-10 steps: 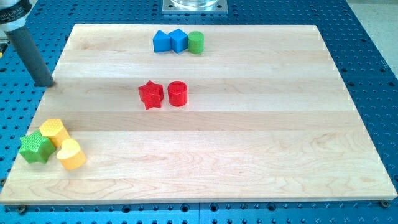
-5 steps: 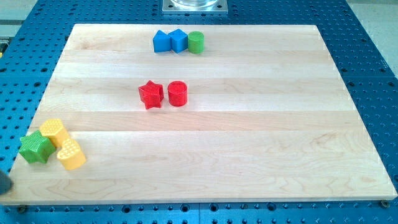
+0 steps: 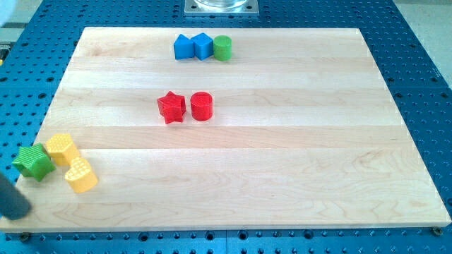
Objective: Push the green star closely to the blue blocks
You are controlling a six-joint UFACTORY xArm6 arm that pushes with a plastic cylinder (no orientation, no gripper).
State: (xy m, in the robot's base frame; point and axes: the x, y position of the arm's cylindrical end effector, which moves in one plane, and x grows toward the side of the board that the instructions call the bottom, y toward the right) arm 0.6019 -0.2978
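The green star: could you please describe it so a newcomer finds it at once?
Look to the wooden board, near its bottom-left corner, where three blocks cluster. The green star is leftmost, at the board's edge; its neighbours, the yellow hexagon and yellow heart, are yellow.

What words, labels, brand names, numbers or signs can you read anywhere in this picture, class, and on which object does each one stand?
None: no readable text appears anywhere.
The wooden board, the blue perforated table and the metal plate at the view's top are all unmarked.
The green star, two blue blocks, green cylinder, red star, red cylinder and two yellow blocks show only surface texture.
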